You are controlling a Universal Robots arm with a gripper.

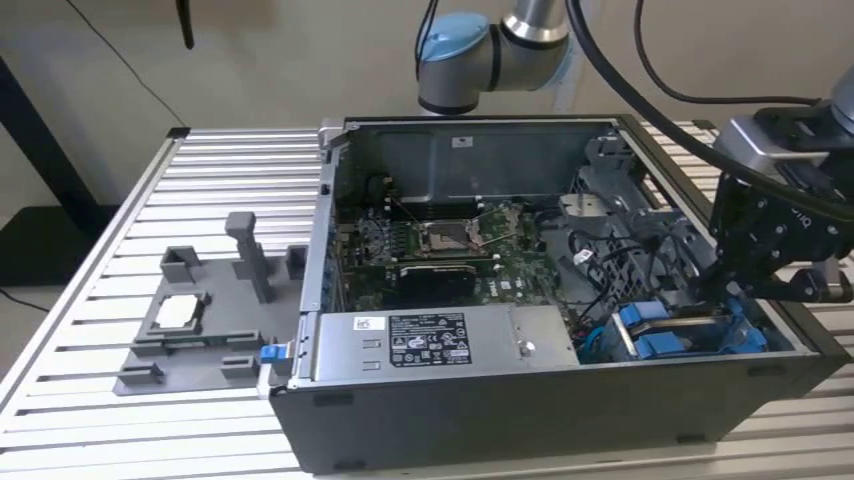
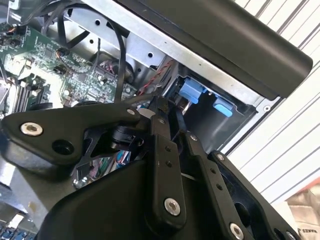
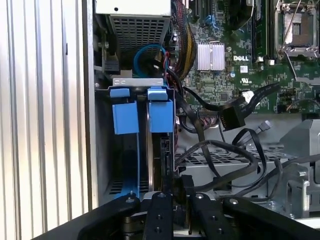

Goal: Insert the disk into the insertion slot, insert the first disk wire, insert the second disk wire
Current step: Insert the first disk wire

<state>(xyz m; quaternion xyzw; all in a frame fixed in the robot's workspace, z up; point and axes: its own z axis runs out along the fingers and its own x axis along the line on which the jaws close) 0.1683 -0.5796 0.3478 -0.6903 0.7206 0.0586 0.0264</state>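
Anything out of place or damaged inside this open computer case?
Nothing spilled or broken. Loose black cables lie sprawled, one connector unplugged, beside the dark grey drive cage with blue tabs, where the black claw hovers.

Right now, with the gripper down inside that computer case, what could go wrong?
Two risks, as a guess. Loose black cables lie right beside the drive cage, so the gripper could snag or pinch one. The cage sits close against the case wall, leaving little room; a slight misalignment might knock its blue tabs.
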